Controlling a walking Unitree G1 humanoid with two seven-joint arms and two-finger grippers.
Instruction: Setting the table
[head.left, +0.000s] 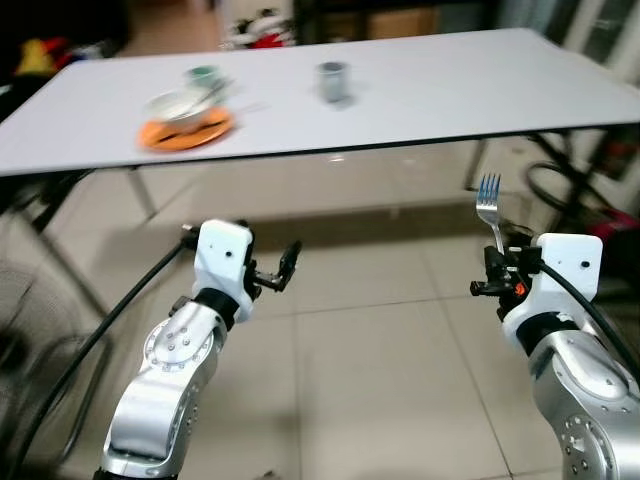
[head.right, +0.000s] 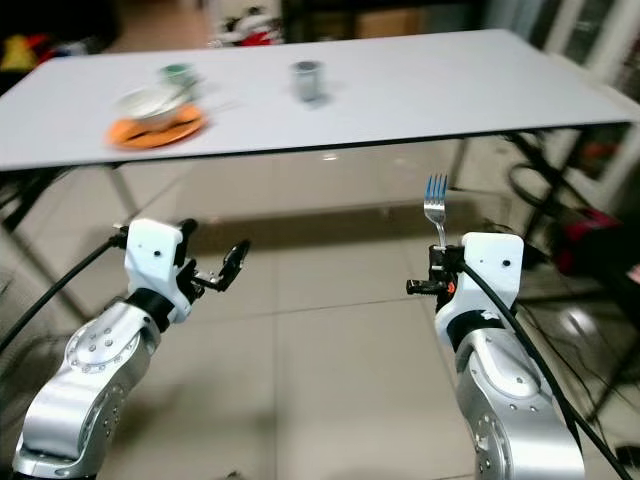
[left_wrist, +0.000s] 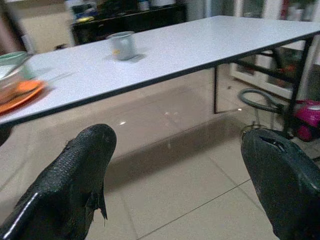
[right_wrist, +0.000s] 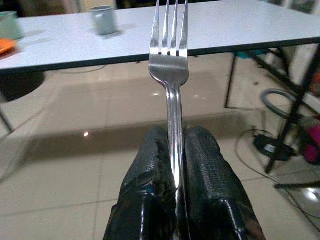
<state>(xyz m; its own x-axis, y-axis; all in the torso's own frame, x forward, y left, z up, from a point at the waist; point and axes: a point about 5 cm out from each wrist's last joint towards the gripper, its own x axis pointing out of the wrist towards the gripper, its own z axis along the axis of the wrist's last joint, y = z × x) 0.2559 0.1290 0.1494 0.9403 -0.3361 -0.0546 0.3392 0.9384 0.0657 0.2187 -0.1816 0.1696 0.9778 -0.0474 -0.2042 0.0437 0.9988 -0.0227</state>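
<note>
A white table (head.left: 430, 90) stands ahead of me. On its left part an orange plate (head.left: 186, 131) carries a white bowl (head.left: 180, 105), with a green cup (head.left: 203, 75) behind it. A grey mug (head.left: 332, 82) stands near the middle. My right gripper (head.left: 497, 272) is shut on a silver fork (head.left: 490, 210), held about level with tines forward, in front of the table's front edge and a little higher than the table top. My left gripper (head.left: 283, 268) is open and holds nothing, in front of the table and a little higher than its top.
Black table legs (head.left: 480, 165) and a coiled hose (head.left: 560, 185) with a pink object (left_wrist: 307, 112) lie under the table's right end. Beige tiled floor (head.left: 370, 370) spreads in front. Dark furniture (head.left: 380, 20) stands behind the table.
</note>
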